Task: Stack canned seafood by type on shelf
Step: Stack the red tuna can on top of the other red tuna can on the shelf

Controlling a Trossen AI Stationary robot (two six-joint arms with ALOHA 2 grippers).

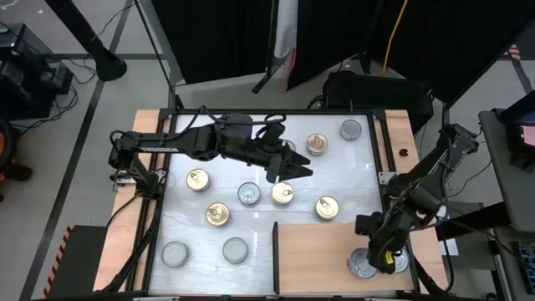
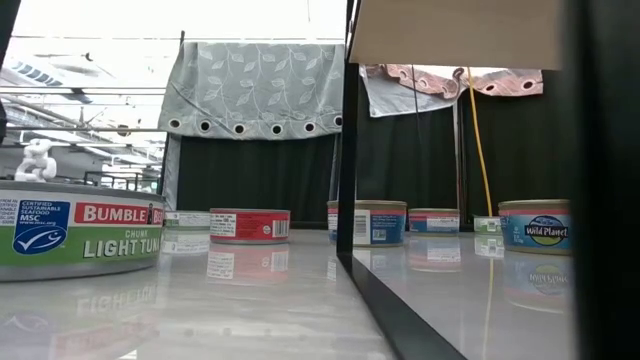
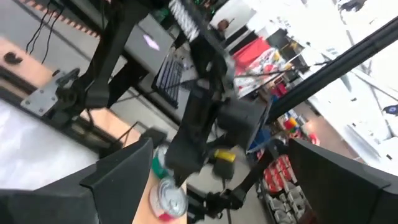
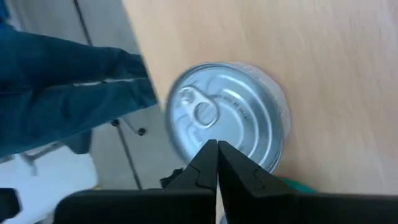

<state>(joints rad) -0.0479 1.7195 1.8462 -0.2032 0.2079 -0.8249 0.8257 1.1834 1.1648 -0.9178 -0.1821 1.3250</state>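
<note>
Right hand [image 4: 217, 163] fingertips pressed together, nothing between them, hovering just above a silver tin [image 4: 227, 115] on the shelf [image 1: 322, 251] at its near right corner. A second silver tin [image 1: 399, 261] sits touching the first, just beside the hand. Tins likely stiff metal, smooth and slippery sides, modest weight, flat; best taken across the round side wall with fingers spread wide, not by the pull ring. Right arm folded, wrist pointing down at a slant over the shelf edge. Farther off, left hand [image 1: 292, 165] spread wide and empty, arm stretched level across the bench [image 1: 259, 226], above a gold-top tin [image 1: 282, 193]. Remaining tins scattered on the bench beyond and beside it, none yet sorted there.
</note>
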